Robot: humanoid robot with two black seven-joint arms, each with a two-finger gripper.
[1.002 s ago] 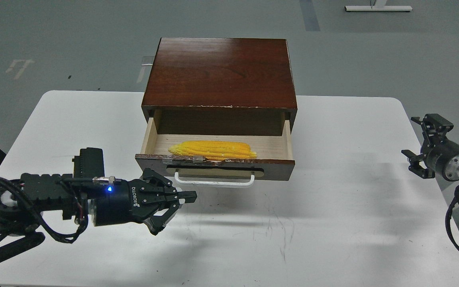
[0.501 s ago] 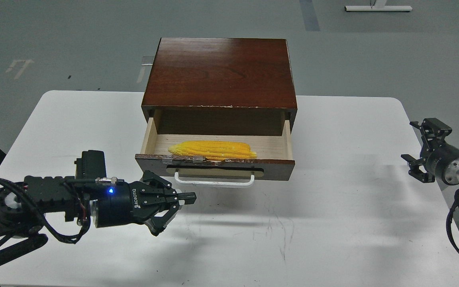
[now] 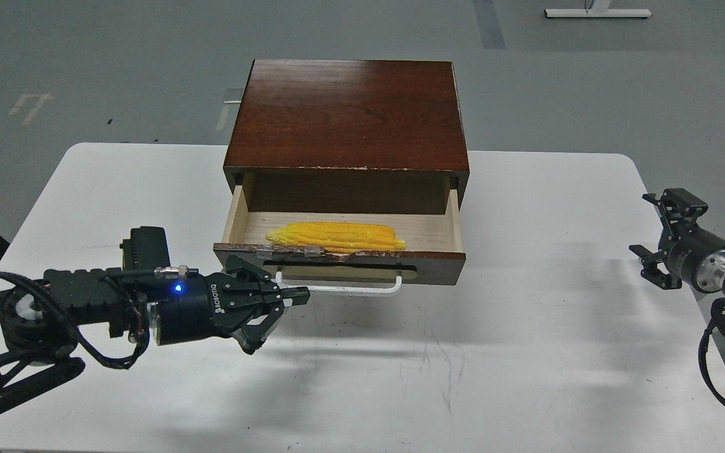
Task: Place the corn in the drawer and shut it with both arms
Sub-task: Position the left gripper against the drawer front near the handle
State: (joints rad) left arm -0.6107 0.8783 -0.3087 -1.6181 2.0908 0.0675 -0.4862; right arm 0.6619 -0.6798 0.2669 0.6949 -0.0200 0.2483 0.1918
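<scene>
The yellow corn (image 3: 336, 235) lies lengthwise in the open pale-wood drawer (image 3: 435, 265), close behind its dark front. The white bar handle (image 3: 350, 289) is on that front. My left gripper (image 3: 279, 319) is closed and empty, just in front of the drawer's left front corner. Its upper finger (image 3: 293, 294) reaches the left end of the handle. My right gripper (image 3: 652, 238) is open and empty, above the table's right edge and well to the right of the drawer.
The drawer sticks out of a dark red-brown wooden cabinet (image 3: 350, 113) at the back middle of the white table (image 3: 526, 352). Grey floor lies beyond. My left arm's body (image 3: 73, 302) stretches over the table's left front.
My left gripper has moved down and away from me, closer to the drawer front and the handle's left end. My right gripper has shifted slightly left. The corn and drawer have not moved.
</scene>
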